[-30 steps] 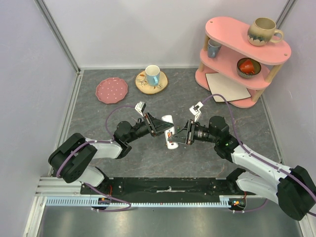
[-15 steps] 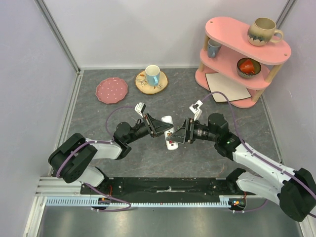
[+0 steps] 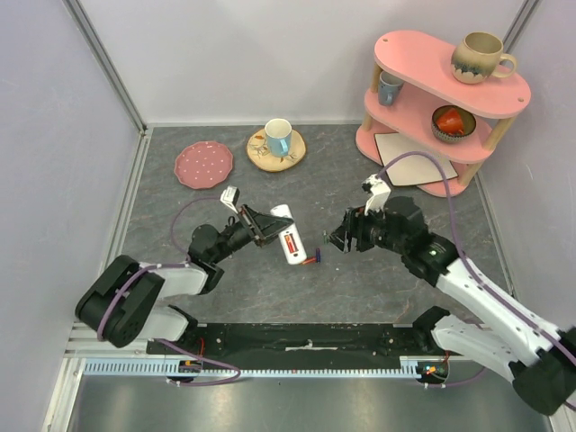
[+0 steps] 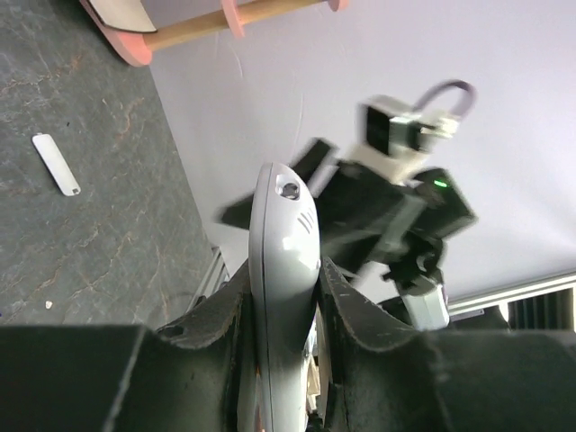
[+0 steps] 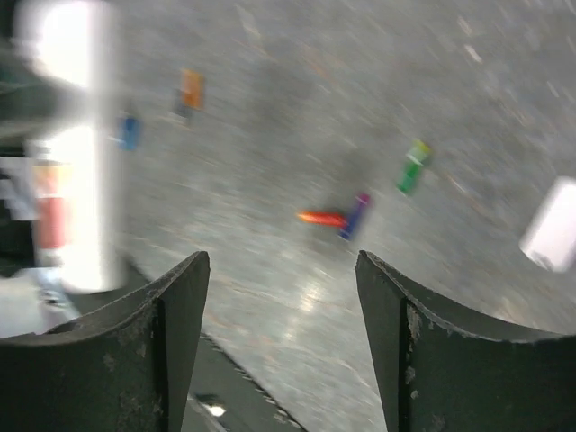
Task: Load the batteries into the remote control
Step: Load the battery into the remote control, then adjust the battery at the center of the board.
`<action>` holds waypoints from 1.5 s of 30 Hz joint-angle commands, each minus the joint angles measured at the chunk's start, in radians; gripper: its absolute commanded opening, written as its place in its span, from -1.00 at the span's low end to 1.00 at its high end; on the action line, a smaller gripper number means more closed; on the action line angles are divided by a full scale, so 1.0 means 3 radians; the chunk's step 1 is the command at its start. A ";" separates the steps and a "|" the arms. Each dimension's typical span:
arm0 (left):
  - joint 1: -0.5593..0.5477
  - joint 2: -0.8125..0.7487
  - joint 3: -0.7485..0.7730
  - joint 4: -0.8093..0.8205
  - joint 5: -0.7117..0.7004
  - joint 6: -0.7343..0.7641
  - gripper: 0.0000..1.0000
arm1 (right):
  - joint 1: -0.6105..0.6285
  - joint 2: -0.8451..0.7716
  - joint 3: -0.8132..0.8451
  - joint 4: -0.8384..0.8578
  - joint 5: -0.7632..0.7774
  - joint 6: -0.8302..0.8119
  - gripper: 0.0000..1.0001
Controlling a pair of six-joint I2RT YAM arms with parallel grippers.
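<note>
My left gripper (image 3: 268, 230) is shut on the white remote control (image 3: 288, 238), holding it above the table with its open recess facing up. A red battery (image 3: 290, 245) lies in the recess. In the left wrist view the remote (image 4: 281, 225) stands edge-on between the fingers. My right gripper (image 3: 331, 241) is open and empty, a little to the right of the remote. Loose batteries (image 3: 310, 261) lie on the table below the remote. The blurred right wrist view shows red-orange (image 5: 321, 217), purple (image 5: 355, 214), green (image 5: 412, 166), orange (image 5: 191, 88) and blue (image 5: 129, 132) ones beyond my open gripper (image 5: 279, 261).
A small white strip (image 4: 56, 164) lies on the grey table. A pink plate (image 3: 203, 165) and a cup on a wooden coaster (image 3: 277, 142) sit at the back. A pink shelf (image 3: 441, 99) with mugs and a bowl stands at the back right.
My right gripper has drawn back to the right, away from the remote. My left gripper has moved left with the remote. The loose batteries on the table have come into view.
</note>
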 commanded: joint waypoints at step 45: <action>0.0326 -0.1726 -0.0731 -0.0707 0.0372 0.0602 -0.96 | 0.0217 0.2867 0.0919 -0.0089 0.1228 -0.0729 -0.11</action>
